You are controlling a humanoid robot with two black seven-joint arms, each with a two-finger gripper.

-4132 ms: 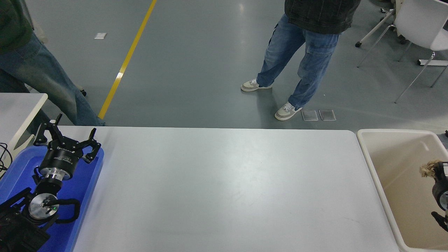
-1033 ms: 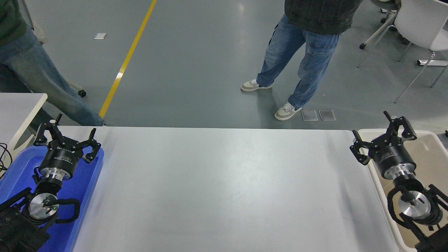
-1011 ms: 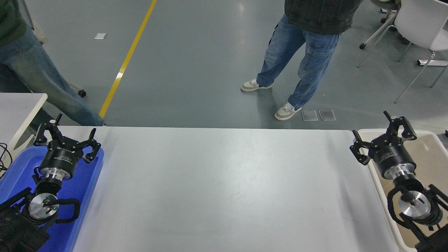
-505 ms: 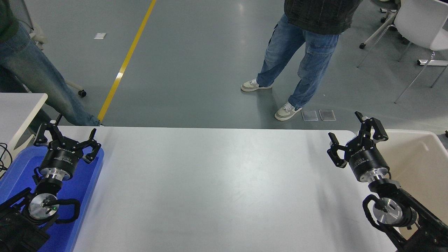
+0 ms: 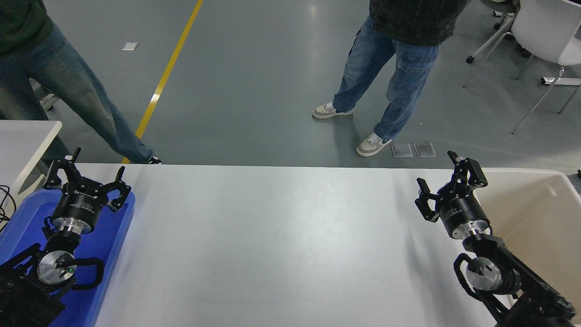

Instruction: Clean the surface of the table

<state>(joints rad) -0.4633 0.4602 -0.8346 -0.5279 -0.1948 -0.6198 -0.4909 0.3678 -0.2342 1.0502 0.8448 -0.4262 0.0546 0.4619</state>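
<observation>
While our right gripper (image 5: 447,185) hovers spread and empty over the right end of the table surface (image 5: 281,245) (stiff, smooth, nothing to grab), our left gripper (image 5: 86,175) sits splayed above the blue tray (image 5: 109,245).

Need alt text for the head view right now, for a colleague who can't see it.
A wide white matte tabletop lies bare between two open black grippers: the right gripper over its right end beside a beige plastic bin, the left gripper parked over a blue plastic tray. Two people in jeans stand beyond.
</observation>
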